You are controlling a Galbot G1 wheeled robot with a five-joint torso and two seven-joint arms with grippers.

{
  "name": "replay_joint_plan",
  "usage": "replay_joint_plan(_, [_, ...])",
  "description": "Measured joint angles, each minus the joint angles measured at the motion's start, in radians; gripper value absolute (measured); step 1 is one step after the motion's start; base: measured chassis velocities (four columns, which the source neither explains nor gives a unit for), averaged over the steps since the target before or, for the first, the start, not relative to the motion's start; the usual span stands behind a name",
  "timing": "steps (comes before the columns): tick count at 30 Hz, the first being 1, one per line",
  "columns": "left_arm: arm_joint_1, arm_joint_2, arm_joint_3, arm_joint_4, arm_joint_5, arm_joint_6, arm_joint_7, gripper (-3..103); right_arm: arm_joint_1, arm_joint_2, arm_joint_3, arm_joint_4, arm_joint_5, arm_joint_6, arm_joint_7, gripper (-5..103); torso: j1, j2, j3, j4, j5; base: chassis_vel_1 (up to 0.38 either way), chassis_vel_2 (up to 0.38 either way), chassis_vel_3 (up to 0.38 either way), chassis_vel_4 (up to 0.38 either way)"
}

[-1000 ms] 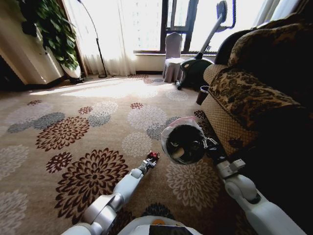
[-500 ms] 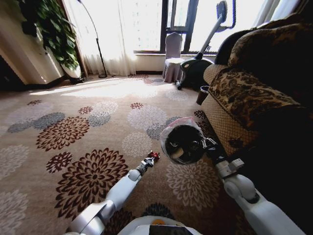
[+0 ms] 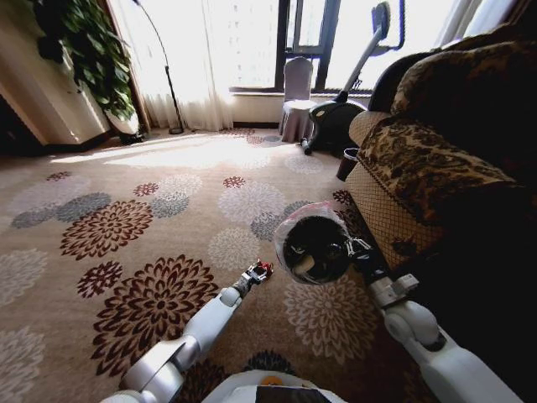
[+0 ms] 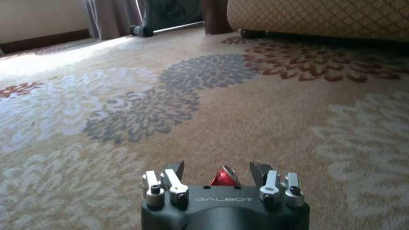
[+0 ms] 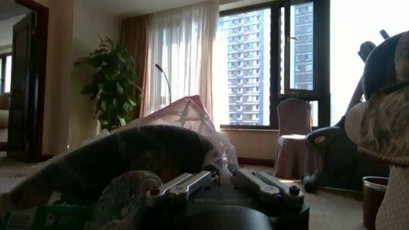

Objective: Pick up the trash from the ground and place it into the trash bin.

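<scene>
Open carpet [image 3: 126,210] spreads left and ahead; the sofa [image 3: 419,168] walls the right. The right gripper [image 3: 357,250] clamps the bin [image 3: 315,245] rim, held tilted; the left gripper [image 3: 258,273], low beside it, opens around a red bit [image 4: 223,176]. Since a second ago, the left arm has swung slightly left

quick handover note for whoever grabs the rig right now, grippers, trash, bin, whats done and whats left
Left gripper: low over the carpet, jaws open around a small red piece of trash.
Right gripper: jaws clamped on the rim of the trash bin, holding it off the floor beside the sofa, tilted with its mouth toward the head camera.
Done: some litter already lies inside the bin.
Left: get the red piece into the bin.
</scene>
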Motion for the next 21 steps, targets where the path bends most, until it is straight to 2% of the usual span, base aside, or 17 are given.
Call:
replay_joint_plan(3, [-0.007,-0.001,0.0,0.003,-0.023,0.0,0.018,83,0.005,0.0,-0.007,-0.001,-0.002,0.001,0.0,0,0.0,0.0,0.0,-0.0001,0.0003,-0.345,0.029,0.314,-0.028])
replay_joint_plan(5, [-0.008,-0.002,0.0,0.007,-0.029,0.002,0.024,83,0.01,0.001,-0.012,-0.003,-0.003,0.002,0.0,0,0.0,0.0,0.0,-0.0002,0.0003,-0.355,0.043,0.371,-0.034])
replay_joint_plan(6, [-0.009,-0.007,-0.002,0.016,-0.048,0.017,0.033,93,0.014,0.004,-0.016,-0.004,-0.005,0.004,0.001,0,0.0,0.0,0.0,-0.0002,0.0008,-0.357,0.063,0.349,-0.067])
replay_joint_plan(7, [-0.008,-0.01,-0.003,0.018,-0.056,0.037,0.024,97,0.016,0.005,-0.017,-0.005,-0.006,0.004,0.001,0,0.001,0.0,0.0,-0.0003,0.0006,-0.308,0.063,0.249,-0.067])
replay_joint_plan(8, [-0.005,-0.011,-0.005,0.014,-0.061,0.065,0.011,97,0.016,0.006,-0.018,-0.005,-0.007,0.004,0.001,0,0.001,0.0,0.001,-0.0003,0.0005,-0.308,0.046,0.249,-0.067])
replay_joint_plan(9, [-0.005,-0.011,-0.005,0.014,-0.061,0.065,0.011,97,0.016,0.006,-0.018,-0.005,-0.007,0.004,0.001,0,0.001,0.0,0.001,-0.0003,0.0005,-0.308,0.046,0.249,-0.067])
replay_joint_plan(11, [0.028,0.005,-0.003,-0.044,-0.104,0.188,-0.033,88,0.015,0.006,-0.017,-0.009,-0.009,0.004,0.001,0,0.001,0.0,0.001,-0.0002,-0.0001,-0.124,0.045,0.109,-0.058])
replay_joint_plan(12, [0.041,0.016,-0.002,-0.067,-0.11,0.214,-0.043,82,0.015,0.004,-0.015,-0.01,-0.009,0.004,0.001,0,0.001,0.0,0.001,0.0,0.0,-0.065,0.018,0.01,-0.043])
replay_joint_plan(14, [0.054,0.027,0.0,-0.088,-0.114,0.233,-0.051,82,0.015,0.003,-0.013,-0.012,-0.009,0.004,0.001,0,0.0,0.0,0.0,0.0003,-0.0001,-0.033,0.009,0.005,-0.021])
replay_joint_plan(15, [0.084,0.047,0.001,-0.129,-0.111,0.268,-0.068,72,0.016,0.001,-0.012,-0.018,-0.009,0.004,0.001,0,0.0,0.0,0.0,0.0004,-0.0003,0.095,0.012,-0.048,0.023])
replay_joint_plan(16, [0.095,0.056,0.001,-0.143,-0.108,0.28,-0.075,72,0.017,0.001,-0.012,-0.02,-0.009,0.004,0.0,0,0.0,0.0,0.0,0.0004,-0.0001,0.095,-0.01,-0.083,0.023])
replay_joint_plan(17, [0.105,0.062,0.001,-0.157,-0.105,0.289,-0.081,66,0.02,0.002,-0.014,-0.022,-0.009,0.004,0.0,0,0.0,0.0,0.0,0.0004,0.0,0.076,-0.01,-0.083,0.029])
replay_joint_plan(18, [0.105,0.062,0.001,-0.157,-0.105,0.289,-0.081,66,0.02,0.002,-0.014,-0.022,-0.009,0.004,0.0,0,0.0,0.0,0.0,0.0004,0.0,0.076,-0.01,-0.083,0.029])
replay_joint_plan(19, [0.122,0.073,-0.003,-0.18,-0.101,0.311,-0.09,61,0.029,0.005,-0.023,-0.027,-0.009,0.004,0.0,0,0.0,0.0,0.0,-0.0001,0.0,0.025,-0.029,-0.062,0.029])
replay_joint_plan(20, [0.13,0.078,-0.006,-0.188,-0.099,0.316,-0.093,67,0.036,0.007,-0.029,-0.03,-0.009,0.004,0.0,0,0.0,0.0,0.0,-0.0003,-0.0002,0.0,0.0,0.0,0.0])
replay_joint_plan(21, [0.134,0.08,-0.009,-0.191,-0.097,0.317,-0.094,63,0.042,0.009,-0.033,-0.032,-0.009,0.004,0.0,0,0.0,0.0,0.0,-0.0002,0.0002,0.0,0.0,0.0,0.0])
